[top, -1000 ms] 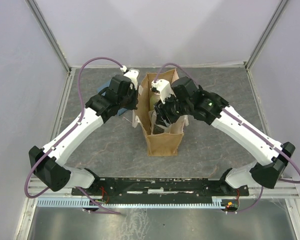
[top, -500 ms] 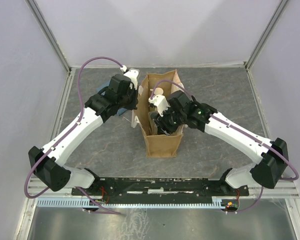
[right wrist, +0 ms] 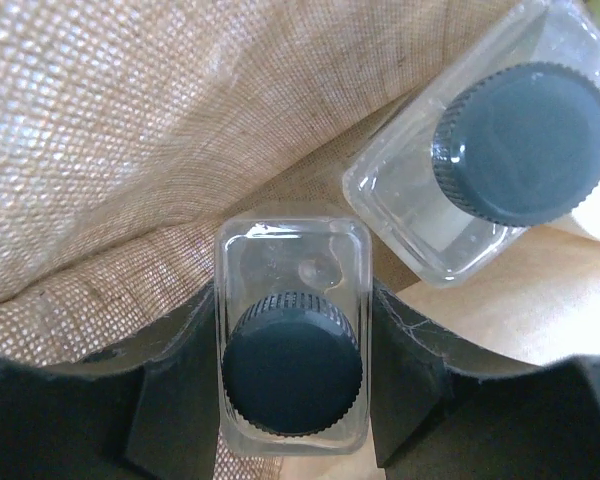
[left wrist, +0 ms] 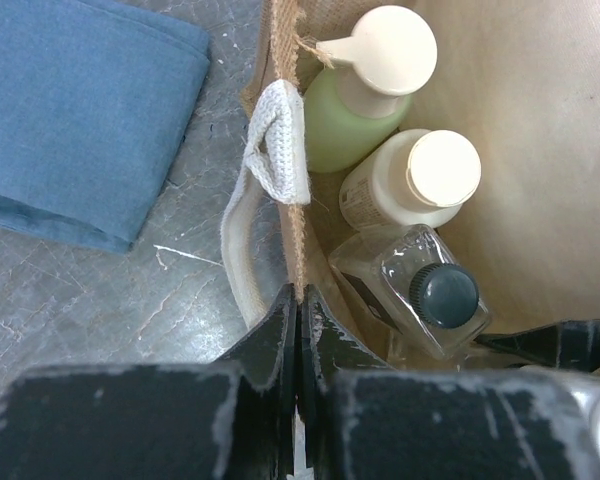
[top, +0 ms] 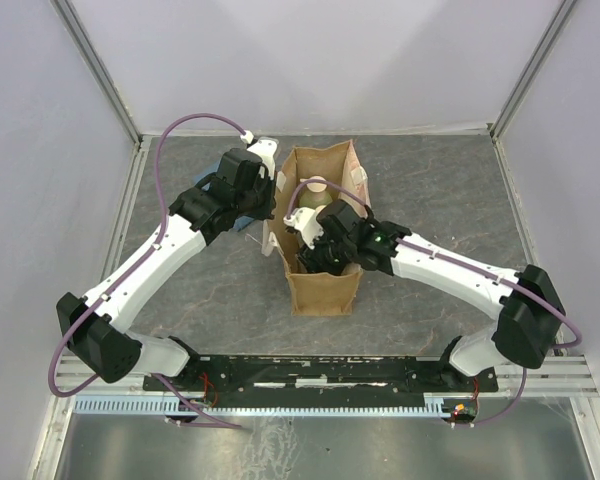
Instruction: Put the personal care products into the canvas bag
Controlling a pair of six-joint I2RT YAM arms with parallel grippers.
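The tan canvas bag [top: 323, 291] stands upright mid-table. My left gripper [left wrist: 298, 300] is shut on the bag's left rim, pinching the cloth edge beside a cream strap handle [left wrist: 276, 152]. Inside the bag stand a pale green pump bottle [left wrist: 342, 122], a cream cylindrical bottle [left wrist: 412, 185] and a clear dark-capped bottle [left wrist: 421, 296]. My right gripper [right wrist: 292, 345] is down inside the bag, shut on a second clear rectangular dark-capped bottle [right wrist: 292, 375], held upright against the woven wall [right wrist: 120, 130]. The other clear bottle [right wrist: 500, 150] stands just beyond it.
A folded blue cloth [left wrist: 80, 110] lies on the grey tabletop left of the bag, partly under my left arm [top: 215, 205]. My right arm [top: 450, 270] reaches over the bag's right rim. White walls close in the table at back and sides.
My right gripper has sunk deeper into the bag with the clear bottle, and its arm has swung down and toward the near side. The left arm has kept still on the rim.
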